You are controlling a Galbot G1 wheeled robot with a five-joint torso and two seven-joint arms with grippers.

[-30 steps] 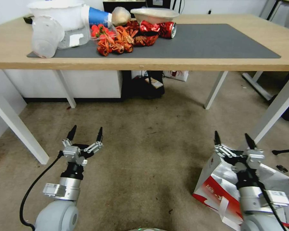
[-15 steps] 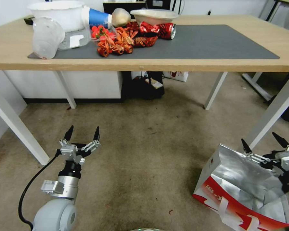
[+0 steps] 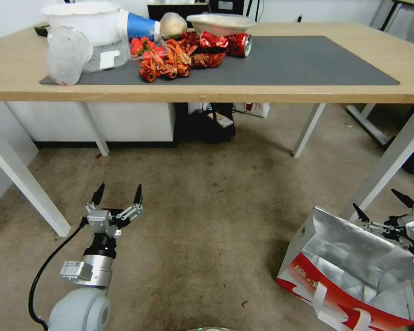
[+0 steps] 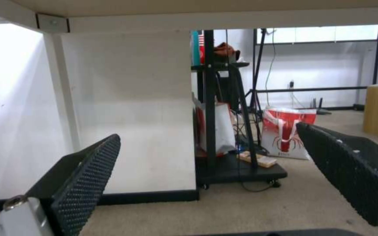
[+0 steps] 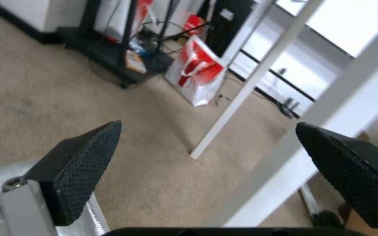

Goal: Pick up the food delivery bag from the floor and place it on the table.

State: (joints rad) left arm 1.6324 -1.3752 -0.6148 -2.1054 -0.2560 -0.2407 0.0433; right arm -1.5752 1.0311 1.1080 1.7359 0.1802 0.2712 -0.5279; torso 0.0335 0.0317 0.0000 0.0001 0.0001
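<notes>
The food delivery bag [image 3: 349, 257] stands on the floor [image 3: 216, 230] at the lower right, its top open, with silver foil lining, a red lower panel and a white strap handle. My right gripper [image 3: 375, 201] is open just past the bag's far right rim, at about rim height and close to a white table leg; nothing is between its fingers [image 5: 79, 164]. My left gripper [image 3: 119, 188] hangs open and empty over bare carpet at the lower left, far from the bag. The table [image 3: 262, 93] with its dark grey mat [image 3: 308, 59] spans the top of the head view.
The mat's left end is crowded with white bowls, plastic cups [image 3: 66, 53], red crayfish [image 3: 168, 59] and a crushed red can [image 3: 227, 42]. White table legs [image 3: 391, 156] flank the floor area. A black stand [image 3: 211, 122] and another red-and-white bag [image 3: 253, 108] sit under the table.
My right gripper has swung from above the bag's near side out to the right, uncovering the bag's open top, then sunk slightly. The left gripper has barely shifted.
</notes>
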